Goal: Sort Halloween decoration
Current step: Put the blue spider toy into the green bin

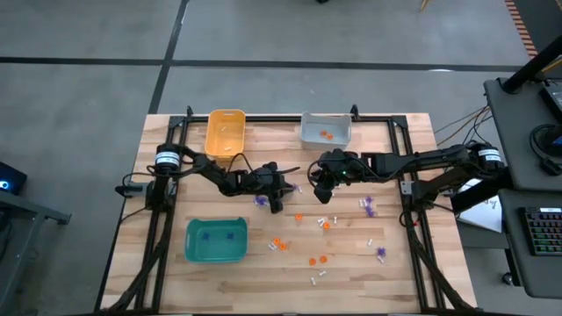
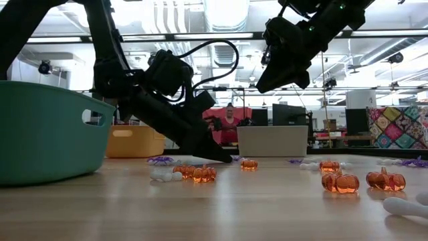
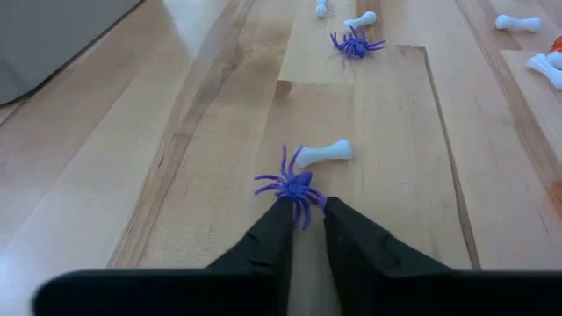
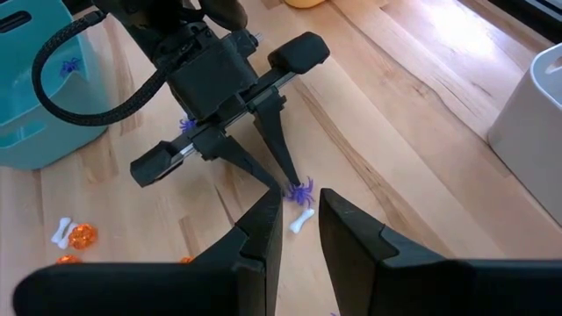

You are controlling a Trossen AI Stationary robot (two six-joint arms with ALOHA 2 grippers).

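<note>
A purple spider [image 3: 292, 186] lies on the wooden table, with a white bone [image 3: 327, 153] just beyond it. My left gripper [image 3: 309, 218] is down at the table's middle [image 1: 280, 207] and has shut on the spider's near legs. My right gripper [image 4: 299, 215] hangs open above the table [image 1: 313, 184], right of the left one, with nothing between its fingers. Orange pumpkins [image 2: 338, 182], white bones [image 1: 371, 240] and more purple spiders [image 1: 369, 207] lie scattered over the table's near right part. My left gripper pinches the spider's rear legs [image 3: 304, 211] between its two fingertips. The fingers [image 4: 283, 167] slant down from the table's left side and meet at the spider. The spider's body lies flat on the table just past the fingertips.
A teal bin [image 1: 216, 242] holding purple spiders stands at the near left. An orange-yellow bin [image 1: 225, 132] and a grey bin [image 1: 326, 130] with orange pumpkins stand at the far edge. Another purple spider [image 1: 261, 200] lies beside my left gripper. A black frame borders the table.
</note>
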